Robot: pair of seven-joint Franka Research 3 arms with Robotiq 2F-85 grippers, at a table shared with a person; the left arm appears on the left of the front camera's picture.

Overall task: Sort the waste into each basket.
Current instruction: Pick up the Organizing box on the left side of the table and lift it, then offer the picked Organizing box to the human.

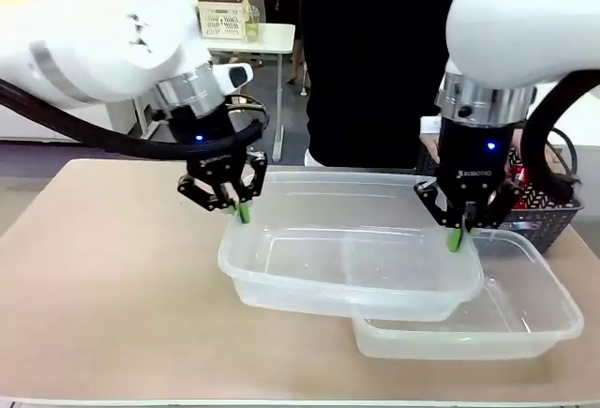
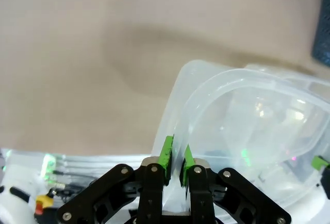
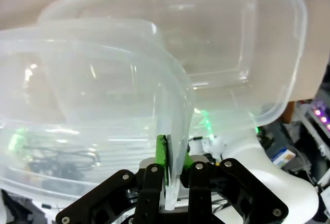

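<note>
Your left gripper point(image 1: 239, 209) is clamped on the left short end of the upper tub point(image 1: 319, 291). In the left wrist view the green pads point(image 2: 166, 154) pinch the clear wall with the rolled rim between them. Bare table point(image 1: 112, 277) lies beyond that end, to the left.

The upper tub's long axis runs straight across, from one gripper to the other, so both arms share it, one at each short end.

Your right gripper point(image 1: 457, 236) is closed on the right short end. The right wrist view shows the rim caught between its fingers point(image 3: 162, 159).

That right end overlaps the far left corner of the lower tub point(image 1: 553, 309), which sits nearer you and further right. Whether the two tubs touch there or the upper one hangs just clear is hard to judge through the clear plastic.

Judging from this, the coming move turns on that overlap: the free space is leftward, along the tub's own long axis, and both tubs are empty.

Far right, behind the lower tub, stands the dark lattice basket point(image 1: 548, 216) with something red point(image 1: 515, 175) inside.
</note>
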